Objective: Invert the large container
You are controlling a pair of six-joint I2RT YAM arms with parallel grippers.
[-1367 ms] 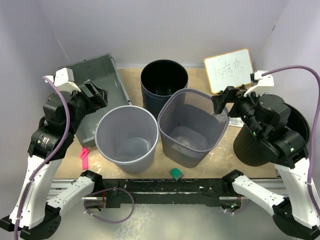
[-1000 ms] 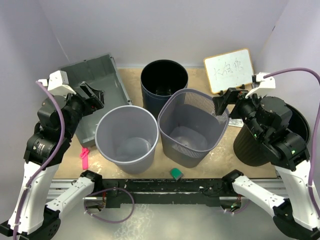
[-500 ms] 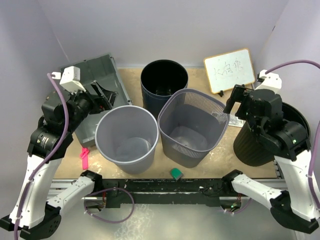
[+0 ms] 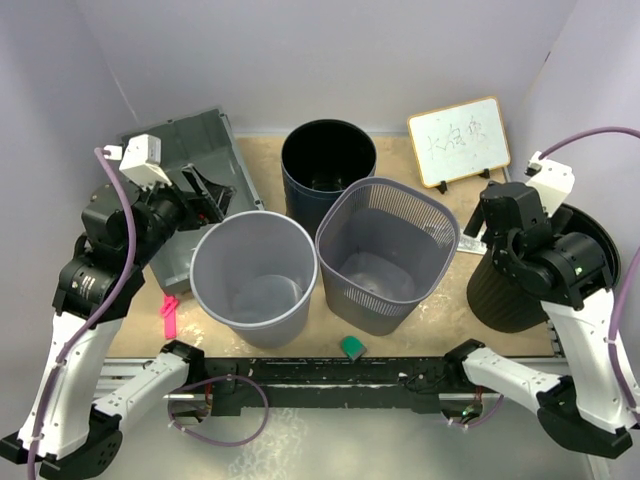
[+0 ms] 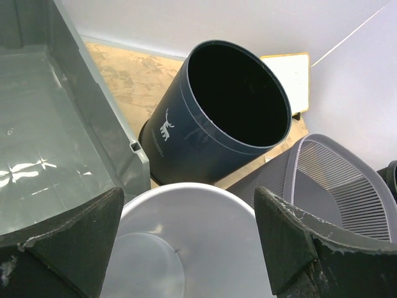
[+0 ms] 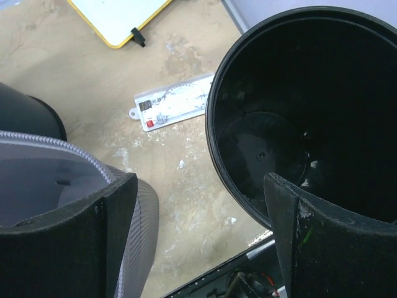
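Grey large container [image 4: 200, 140] open side up, left fingers [image 5: 68, 242] spread wide beside it, right fingers [image 6: 68, 236] parted, both empty.

Crate [image 4: 212, 150] right side: 2 bins crowd it, grey bin [image 4: 255, 275] just beside, dark bin [image 4: 328, 165] near.
Open strip: bench with a small flat white item between basket [image 4: 385, 250] and black bin [image 4: 503, 295].

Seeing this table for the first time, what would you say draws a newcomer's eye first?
A round light grey bin and a grey mesh basket stand side by side at the centre, a dark blue bin behind them. The large dark grey crate sits at far left, open side up.
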